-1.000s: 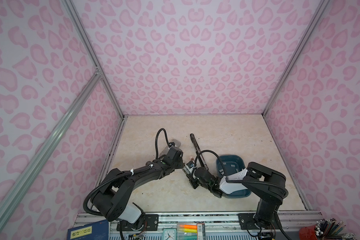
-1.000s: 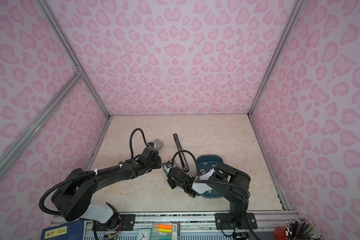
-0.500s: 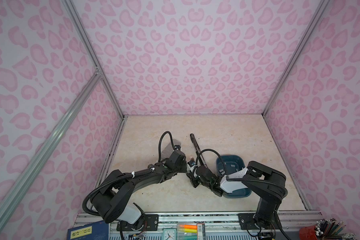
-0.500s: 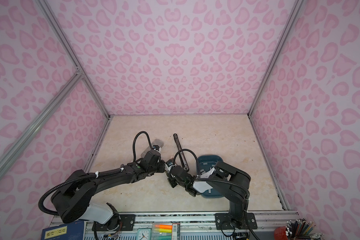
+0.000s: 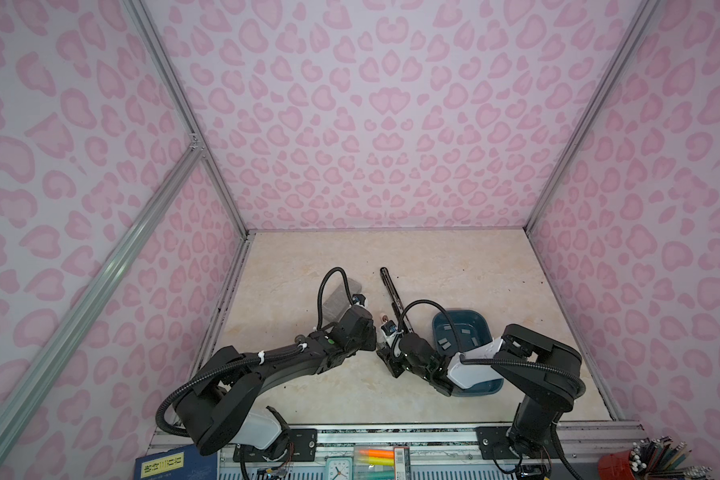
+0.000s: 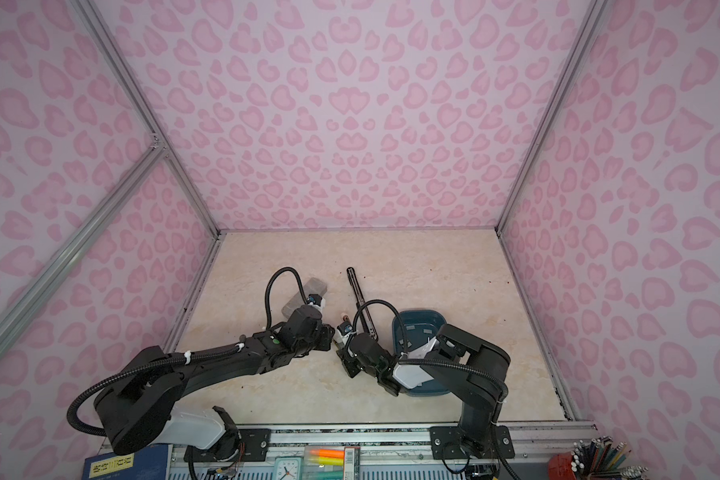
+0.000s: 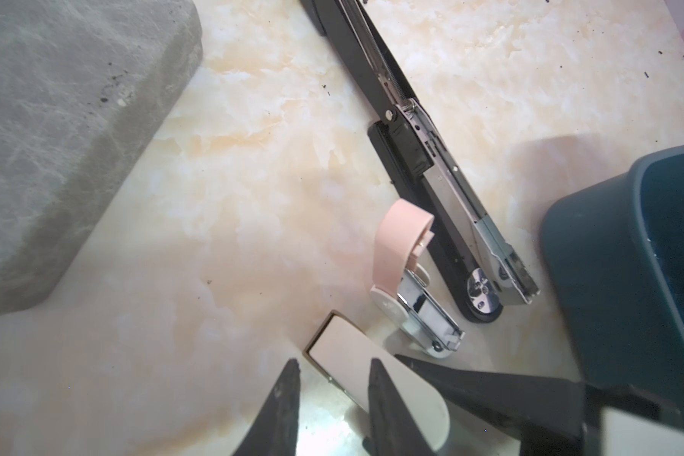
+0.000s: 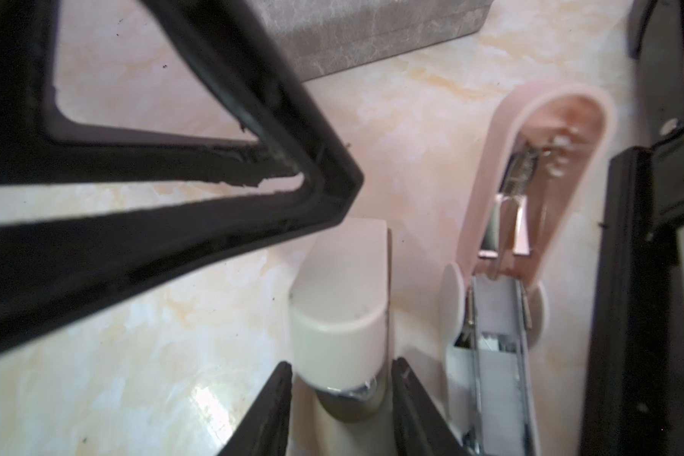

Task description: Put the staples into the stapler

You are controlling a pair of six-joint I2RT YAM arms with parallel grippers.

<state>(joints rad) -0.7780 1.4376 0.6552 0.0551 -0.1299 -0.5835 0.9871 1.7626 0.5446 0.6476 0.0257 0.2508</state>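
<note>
Left gripper (image 7: 332,367) is being brought closer, grip unclear; cream stapler (image 8: 340,284) is being straddled by the parted right gripper (image 8: 342,367), perhaps for handover.

On the table (image 5: 454,257) we are seeing the block (image 5: 344,293) lying at the left, the long stapler (image 5: 391,291) just to its right, the small stapler (image 5: 386,324) beside that stapler's front end, on its left, and the staples (image 5: 465,331) lying in the tub (image 5: 481,332) further right.

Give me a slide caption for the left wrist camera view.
Opened black stapler and small pink stapler lie between a grey block and blue tray.
</note>
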